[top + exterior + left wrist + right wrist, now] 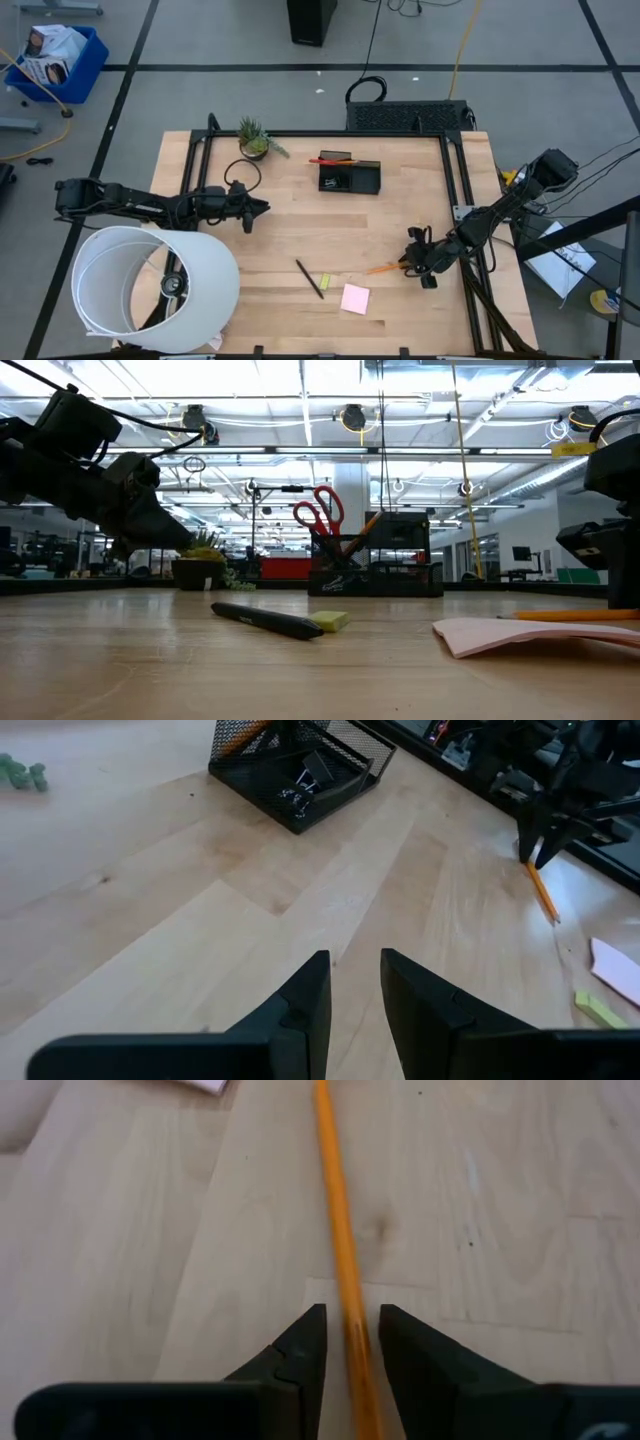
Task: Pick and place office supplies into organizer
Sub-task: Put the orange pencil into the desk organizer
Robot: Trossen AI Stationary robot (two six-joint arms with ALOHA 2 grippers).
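The dark organizer (pixel 350 177) stands toward the table's far side with red-handled scissors (pixel 318 510) upright in it. An orange pencil (pixel 383 268) lies flat on the table near the right. My right gripper (pixel 352 1315) hovers open over the pencil's right end, one finger on either side of it (pixel 335 1200). A black pen (pixel 309 278), a yellow-green piece (pixel 325 282) and a pink sticky-note pad (pixel 354 298) lie flat near the near edge. My left gripper (pixel 355 960) waits open over bare wood at the table's left (pixel 262 209).
A large white cylinder (pixel 150 290) lies at the near left corner beside the left arm. A small potted plant (pixel 253 138) stands at the far edge, left of the organizer. Bare wood spans the middle of the table (pixel 300 235).
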